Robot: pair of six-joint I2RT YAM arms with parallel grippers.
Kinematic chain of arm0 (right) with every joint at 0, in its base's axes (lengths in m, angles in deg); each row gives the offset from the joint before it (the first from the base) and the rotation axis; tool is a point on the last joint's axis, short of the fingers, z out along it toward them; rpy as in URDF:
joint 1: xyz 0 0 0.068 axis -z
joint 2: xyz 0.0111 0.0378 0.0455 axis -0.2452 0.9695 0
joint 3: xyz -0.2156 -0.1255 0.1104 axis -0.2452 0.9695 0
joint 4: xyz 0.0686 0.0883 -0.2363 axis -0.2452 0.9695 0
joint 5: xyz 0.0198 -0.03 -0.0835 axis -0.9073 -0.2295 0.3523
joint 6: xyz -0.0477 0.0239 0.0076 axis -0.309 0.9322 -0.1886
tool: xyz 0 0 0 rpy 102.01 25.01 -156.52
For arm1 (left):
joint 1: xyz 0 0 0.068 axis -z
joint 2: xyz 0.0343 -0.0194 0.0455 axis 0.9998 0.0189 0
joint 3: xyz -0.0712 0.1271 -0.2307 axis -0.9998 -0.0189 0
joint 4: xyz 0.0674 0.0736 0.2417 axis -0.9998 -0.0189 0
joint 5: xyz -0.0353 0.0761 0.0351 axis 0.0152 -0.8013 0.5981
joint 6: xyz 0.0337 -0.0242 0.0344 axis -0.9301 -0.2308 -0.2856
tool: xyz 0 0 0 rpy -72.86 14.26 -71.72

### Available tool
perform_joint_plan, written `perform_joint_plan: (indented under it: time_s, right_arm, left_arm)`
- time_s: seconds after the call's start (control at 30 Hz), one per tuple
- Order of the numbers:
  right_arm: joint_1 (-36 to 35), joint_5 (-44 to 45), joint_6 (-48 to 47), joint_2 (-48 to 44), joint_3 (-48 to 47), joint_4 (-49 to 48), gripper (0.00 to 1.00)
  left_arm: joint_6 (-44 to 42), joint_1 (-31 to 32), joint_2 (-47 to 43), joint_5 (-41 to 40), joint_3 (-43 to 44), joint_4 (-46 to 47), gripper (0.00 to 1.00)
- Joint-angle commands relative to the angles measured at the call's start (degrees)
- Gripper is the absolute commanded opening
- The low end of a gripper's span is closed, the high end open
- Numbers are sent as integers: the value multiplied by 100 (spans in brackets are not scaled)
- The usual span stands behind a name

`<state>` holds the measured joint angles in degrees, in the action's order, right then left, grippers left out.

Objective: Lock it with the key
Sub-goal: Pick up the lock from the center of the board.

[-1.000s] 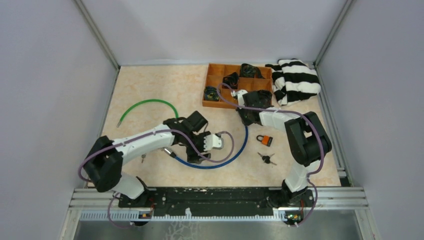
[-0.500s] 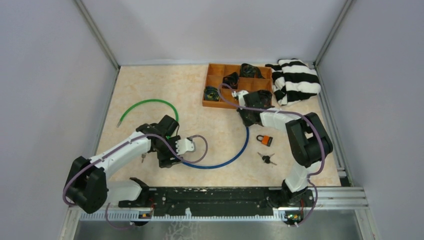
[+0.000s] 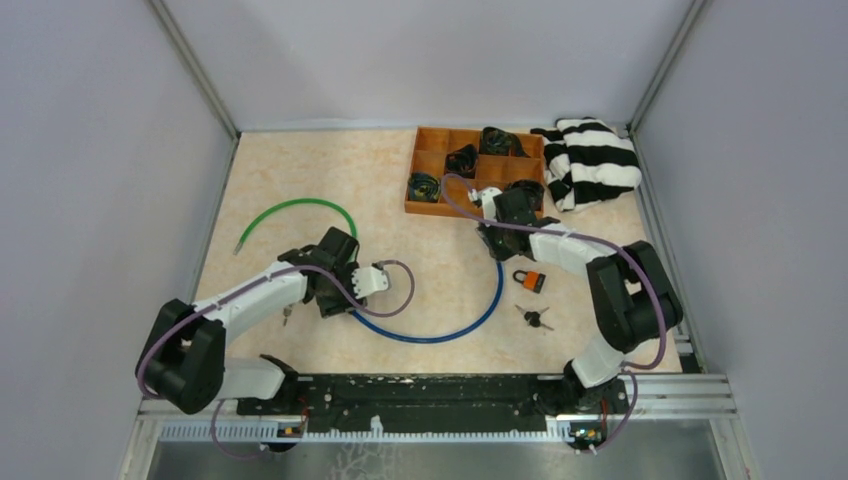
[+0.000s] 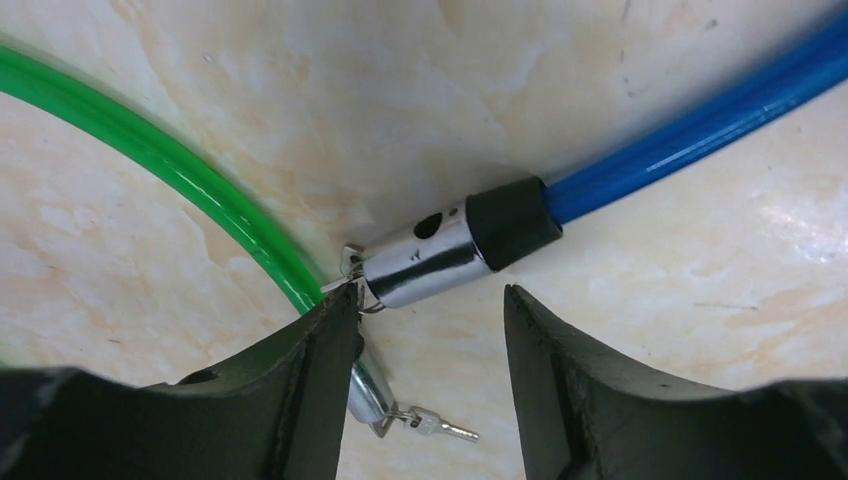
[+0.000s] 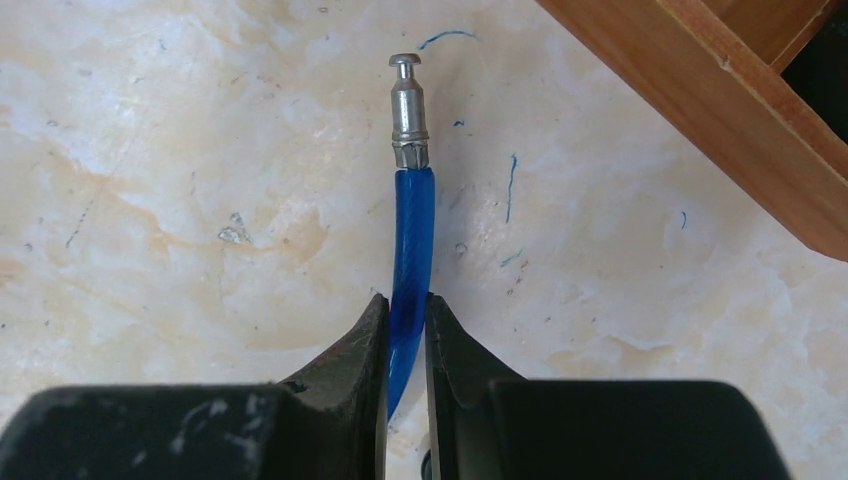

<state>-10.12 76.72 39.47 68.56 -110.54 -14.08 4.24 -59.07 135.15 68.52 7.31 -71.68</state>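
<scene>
Here the right gripper pinches the blue cable near its end

Jaws apart, the left gripper faces the barrel; a green cable crowds one finger, a key lies beneath it, bare table beyond the other. The right gripper pinches the blue cable; the tray wall flanks its pin, open table opposite.

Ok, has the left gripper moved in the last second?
Yes. The left gripper has drawn leftward in the top view, farther from the orange padlock, which lies where it was.
</scene>
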Motion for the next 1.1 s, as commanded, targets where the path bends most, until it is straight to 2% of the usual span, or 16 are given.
perform_joint_plan:
  time_s: [0.0,0.23,0.43,0.8,0.9,1.07]
  right_arm:
    - [31,-392,-89,-501,108,-116,0]
    - [167,-586,178,-812,149,-306,0]
    - [562,-725,397,-1156,301,-398,0]
    - [817,-262,919,-1466,546,-820,0]
    - [1043,-206,1042,-1534,561,-762,0]
    - [1157,-49,1149,-1536,535,-843,0]
  left_arm:
    - [236,-27,316,232,383,383,59]
    - [623,-12,1151,673,958,640,57]
    - [816,80,1804,662,1296,1084,57]
    - [1975,109,3462,990,3184,993,60]
    - [2245,115,3583,946,3323,834,60]
    - [2504,112,3299,1037,3073,414,63]
